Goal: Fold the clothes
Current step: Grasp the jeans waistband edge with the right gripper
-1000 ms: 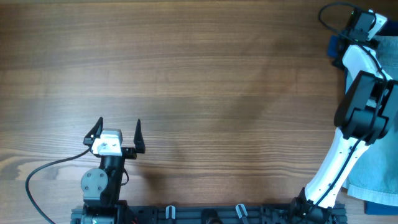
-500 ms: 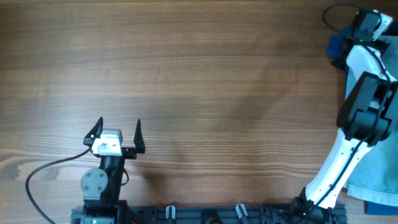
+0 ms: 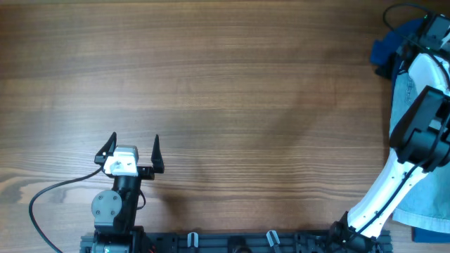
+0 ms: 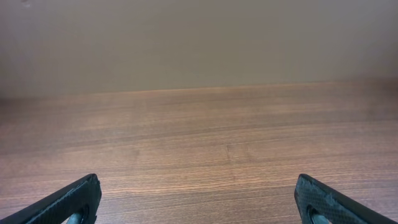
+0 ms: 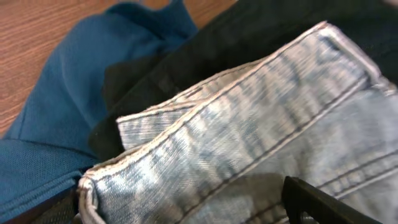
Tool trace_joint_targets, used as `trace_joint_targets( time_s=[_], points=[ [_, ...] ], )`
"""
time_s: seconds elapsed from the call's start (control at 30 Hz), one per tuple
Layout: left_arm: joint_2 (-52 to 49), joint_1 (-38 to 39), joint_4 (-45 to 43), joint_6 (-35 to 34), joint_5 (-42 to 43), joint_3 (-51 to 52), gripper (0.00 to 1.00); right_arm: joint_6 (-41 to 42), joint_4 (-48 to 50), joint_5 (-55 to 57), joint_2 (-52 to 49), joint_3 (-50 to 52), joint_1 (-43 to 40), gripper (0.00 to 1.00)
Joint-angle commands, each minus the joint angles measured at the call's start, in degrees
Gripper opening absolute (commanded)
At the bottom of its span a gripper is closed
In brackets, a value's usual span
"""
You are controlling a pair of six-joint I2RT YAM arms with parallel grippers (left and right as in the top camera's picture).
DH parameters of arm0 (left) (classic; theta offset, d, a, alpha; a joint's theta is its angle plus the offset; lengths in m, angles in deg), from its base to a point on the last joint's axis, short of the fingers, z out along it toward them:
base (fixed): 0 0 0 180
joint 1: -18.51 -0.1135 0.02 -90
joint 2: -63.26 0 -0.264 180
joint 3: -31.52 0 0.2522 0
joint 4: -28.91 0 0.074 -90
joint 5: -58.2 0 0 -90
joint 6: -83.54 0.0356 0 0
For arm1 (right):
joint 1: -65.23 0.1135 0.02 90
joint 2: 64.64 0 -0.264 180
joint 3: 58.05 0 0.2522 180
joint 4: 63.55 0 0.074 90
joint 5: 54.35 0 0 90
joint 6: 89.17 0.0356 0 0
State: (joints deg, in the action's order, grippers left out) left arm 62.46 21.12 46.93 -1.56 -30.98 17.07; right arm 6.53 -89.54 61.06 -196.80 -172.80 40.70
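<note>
Denim shorts [image 5: 261, 118] sit just below my right gripper [image 5: 186, 210], fingers wide (blue garment [image 5: 56, 106] beside); left gripper [image 4: 198, 208] equally wide.

Soft, even light covers the brown wooden tabletop [image 3: 246, 84], crossed by faint diagonal shadows; the light blue denim shorts [image 5: 249, 143] look slightly blurred close up.

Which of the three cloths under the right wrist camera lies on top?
The light blue denim shorts. Faded, with pale stitched seams, they overlie the black cloth, which in turn covers part of the darker blue garment at the left.
</note>
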Motion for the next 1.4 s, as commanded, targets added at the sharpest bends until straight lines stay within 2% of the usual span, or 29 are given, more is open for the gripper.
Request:
trace_joint_targets(
  time_s=[0.0, 0.33, 0.6, 0.83, 1.37],
  points=[
    [0.4, -0.4, 0.0, 0.9, 0.9, 0.3, 1.0, -1.2, -0.5, 1.5, 6.4, -0.8, -2.2, 0.95],
    [0.4, -0.4, 0.0, 0.9, 0.9, 0.3, 1.0, 0.7, -5.2, 1.4, 9.3, -0.8, -4.4, 0.98],
    [0.4, -0.4, 0.0, 0.9, 0.9, 0.3, 1.0, 1.0, -6.8, -15.5, 8.9, -0.8, -3.3, 0.99],
    [0.4, -0.4, 0.0, 0.9, 0.9, 0.3, 1.0, 6.4, -5.9, -9.2, 7.8, -0.8, 1.4, 0.98],
    [0.4, -0.4, 0.0, 0.9, 0.9, 0.3, 1.0, 6.5, -1.7, -8.4, 0.2, -0.8, 2.1, 0.97]
  ],
)
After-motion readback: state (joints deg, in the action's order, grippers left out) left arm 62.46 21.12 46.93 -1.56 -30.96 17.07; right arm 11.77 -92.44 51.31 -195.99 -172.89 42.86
